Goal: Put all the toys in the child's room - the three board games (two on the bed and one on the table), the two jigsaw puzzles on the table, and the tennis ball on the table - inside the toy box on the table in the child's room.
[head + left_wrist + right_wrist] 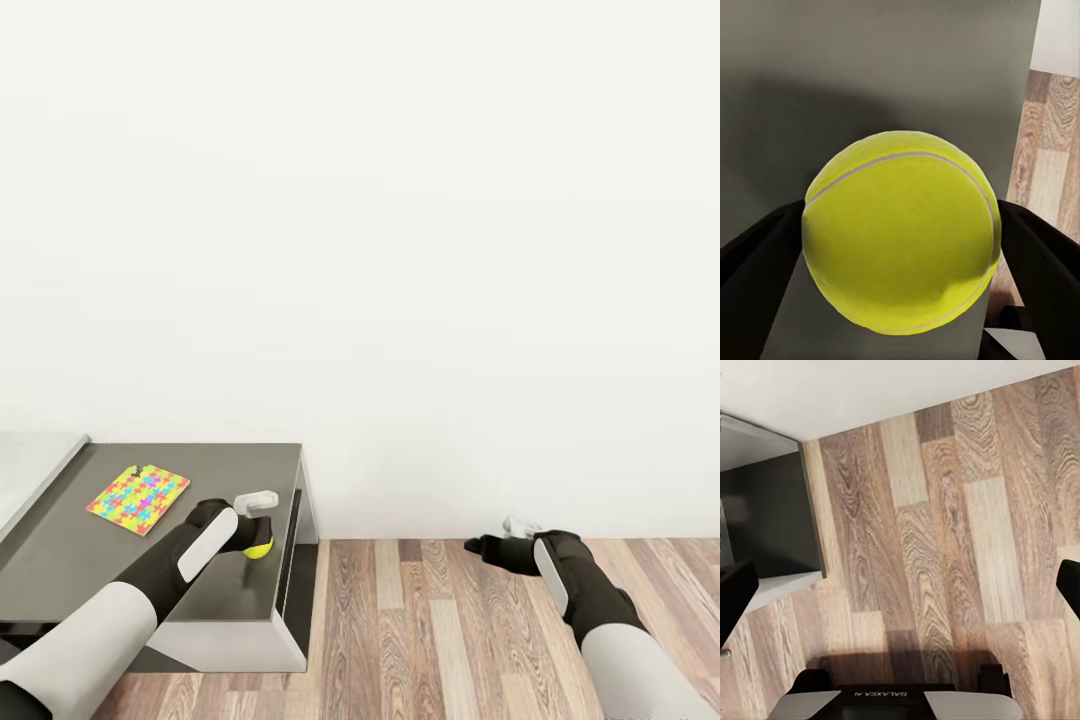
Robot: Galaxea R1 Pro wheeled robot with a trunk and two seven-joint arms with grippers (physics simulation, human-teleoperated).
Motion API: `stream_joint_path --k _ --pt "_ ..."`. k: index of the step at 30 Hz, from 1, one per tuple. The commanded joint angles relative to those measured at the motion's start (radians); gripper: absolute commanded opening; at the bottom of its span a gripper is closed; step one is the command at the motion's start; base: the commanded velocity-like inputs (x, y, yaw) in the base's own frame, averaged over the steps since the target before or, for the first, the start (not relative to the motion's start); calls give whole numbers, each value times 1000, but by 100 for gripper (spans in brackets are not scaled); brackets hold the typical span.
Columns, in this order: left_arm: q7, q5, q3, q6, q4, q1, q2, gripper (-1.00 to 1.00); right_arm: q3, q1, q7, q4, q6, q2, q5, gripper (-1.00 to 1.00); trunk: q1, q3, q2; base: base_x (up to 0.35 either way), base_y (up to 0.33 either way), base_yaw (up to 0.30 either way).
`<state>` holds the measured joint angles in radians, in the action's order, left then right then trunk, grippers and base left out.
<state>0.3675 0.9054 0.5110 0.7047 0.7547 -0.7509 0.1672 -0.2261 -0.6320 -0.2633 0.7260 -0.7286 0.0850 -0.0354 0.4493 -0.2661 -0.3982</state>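
Note:
The yellow-green tennis ball [900,232] sits between my left gripper's black fingers [754,251], which press on both of its sides. In the head view the left gripper [256,540] holds the tennis ball [261,548] over the right part of the table's dark grey cabinet section [90,555]. One jigsaw puzzle [138,498] lies flat further back on that surface, left of the ball. My right gripper [487,546] hangs open over the wood floor with nothing between its fingers [735,592]. The toy box, board games and bed are out of view.
The pale grey desk top [30,462] adjoins the cabinet at the far left. A small white part of my left gripper shows just behind the ball. A white wall runs behind the cabinet. Brown plank floor [430,630] stretches to the right of the cabinet's edge [772,510].

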Motion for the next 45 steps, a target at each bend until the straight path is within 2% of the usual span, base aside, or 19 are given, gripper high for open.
stream_joint_path --k 1,4,6,8,11,15,17,21,23,26,28,31,33,37,39,43,45 --pt "9 4 5 2 2 -1 2 -100 -3 -3 -2 1 -8 0 -5 100 1 -2 -2 0 0 0" --pt "9 5 3 3 2 -1 2 -100 -3 1 -5 27 -12 0 -9 100 1 -2 -2 0 0 0" --pt "10 6 -1 7 7 -1 3 -100 1 8 -19 87 -15 0 -10 100 1 -1 -2 0 0 0" --pt "9 8 -3 31 14 -1 7 -100 1 12 -34 125 -27 0 -11 100 1 2 -2 0 0 0" --pt "5 9 -7 106 17 -2 9 -100 -1 13 -40 142 -66 1 -11 100 1 7 -2 0 0 0" --pt "4 15 -14 141 30 -2 13 -100 -2 14 -43 146 -82 1 -12 100 1 14 -2 0 0 0" --pt "4 17 -43 167 47 -2 15 -100 -2 14 -43 146 -91 1 -12 100 1 17 -2 0 0 0" --pt "3 18 -146 249 67 -2 16 -100 -11 14 -54 150 -139 1 -16 100 1 24 -2 0 0 0" --pt "2 18 -197 269 70 -2 17 -100 -27 14 -96 152 -156 1 -23 100 1 27 -2 0 0 0" --pt "0 20 -260 284 72 -2 24 -100 -56 14 -227 164 -185 2 -28 100 1 32 -2 0 0 0" --pt "-1 22 -282 288 72 -2 30 -100 -79 14 -338 175 -193 1 -29 100 1 35 -2 0 0 0" --pt "-23 24 -294 292 72 -2 33 -100 -95 23 -483 193 -186 4 -25 100 1 40 -2 0 0 0" --pt "-49 24 -296 298 72 -2 33 -100 -99 27 -527 199 -186 13 -27 100 1 44 -2 0 0 0" --pt "-140 23 -297 322 72 -2 35 -100 -109 31 -607 205 -185 52 -29 100 1 50 -2 -100 0 0" --pt "-176 22 -298 330 72 -2 41 -100 -111 32 -622 206 -183 57 -29 100 1 54 -2 -250 0 0" --pt "-228 25 -301 336 72 -2 70 -100 -113 32 -630 206 -182 61 -28 100 1 60 -2 -231 0 0" --pt "-261 25 -313 337 72 -2 77 -100 -113 32 -630 206 -181 61 -28 100 1 64 -2 -71 0 0"
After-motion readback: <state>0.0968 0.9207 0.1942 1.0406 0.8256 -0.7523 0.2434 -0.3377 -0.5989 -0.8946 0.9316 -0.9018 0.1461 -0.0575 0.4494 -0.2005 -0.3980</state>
